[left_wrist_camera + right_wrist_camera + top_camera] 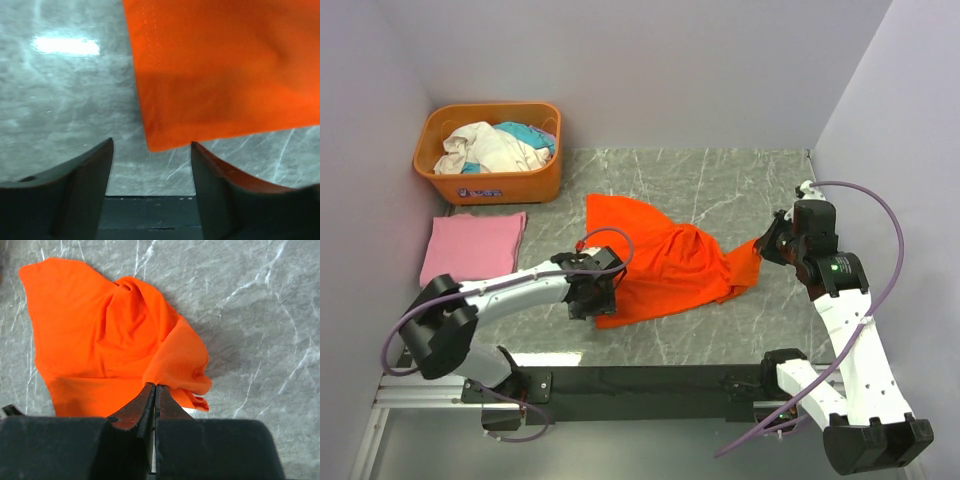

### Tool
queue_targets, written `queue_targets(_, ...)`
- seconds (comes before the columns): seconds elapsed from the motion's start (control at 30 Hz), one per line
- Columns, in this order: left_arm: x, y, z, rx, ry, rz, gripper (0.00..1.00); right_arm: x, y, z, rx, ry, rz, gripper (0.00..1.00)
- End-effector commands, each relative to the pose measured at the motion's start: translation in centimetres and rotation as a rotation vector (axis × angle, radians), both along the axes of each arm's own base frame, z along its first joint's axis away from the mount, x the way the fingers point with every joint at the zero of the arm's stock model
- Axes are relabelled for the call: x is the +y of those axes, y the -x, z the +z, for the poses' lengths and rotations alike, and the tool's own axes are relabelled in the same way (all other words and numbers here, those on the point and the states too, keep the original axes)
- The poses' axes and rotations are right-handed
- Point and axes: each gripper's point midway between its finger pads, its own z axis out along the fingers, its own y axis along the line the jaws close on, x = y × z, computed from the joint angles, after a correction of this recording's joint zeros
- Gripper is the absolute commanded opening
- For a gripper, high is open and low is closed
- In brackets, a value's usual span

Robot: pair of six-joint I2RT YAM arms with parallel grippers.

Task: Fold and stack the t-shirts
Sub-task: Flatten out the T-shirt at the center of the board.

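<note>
The orange-red t-shirt (660,260) lies crumpled in the middle of the marble table, stretched toward the right. My right gripper (765,245) is shut on its right end, and in the right wrist view the cloth (100,340) bunches up at the closed tips (154,386). My left gripper (600,300) sits low at the shirt's near left corner. In the left wrist view its jaws (151,144) stand open, with the hemmed corner of the shirt (225,75) lying just ahead of the tips, unclamped. The pink t-shirt (472,246) lies folded flat at the far left.
An orange plastic basket (490,185) holding several white and teal clothes (490,145) stands at the back left, just behind the pink shirt. Walls close in the table on the left, back and right. Bare marble (740,185) shows behind and to the right of the orange shirt.
</note>
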Motion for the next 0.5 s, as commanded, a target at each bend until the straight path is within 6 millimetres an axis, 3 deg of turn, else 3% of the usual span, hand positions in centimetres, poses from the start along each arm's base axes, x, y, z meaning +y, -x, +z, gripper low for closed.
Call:
queue_targets(0.0, -1.3, 0.0, -1.1, 0.030, 0.032, 0.012, 0.64, 0.2, -0.6, 1.2, -0.057, -0.017, 0.002, 0.00)
queue_targets(0.2, -1.5, 0.1, -2.6, 0.068, -0.003, -0.004, 0.54, 0.1, -0.7, 1.0, -0.054, -0.010, 0.003, 0.00)
queue_targets(0.47, -1.1, 0.7, -3.8, 0.117, -0.037, -0.002, 0.49, -0.2, -0.7, 0.5, -0.043, -0.003, -0.011, 0.00)
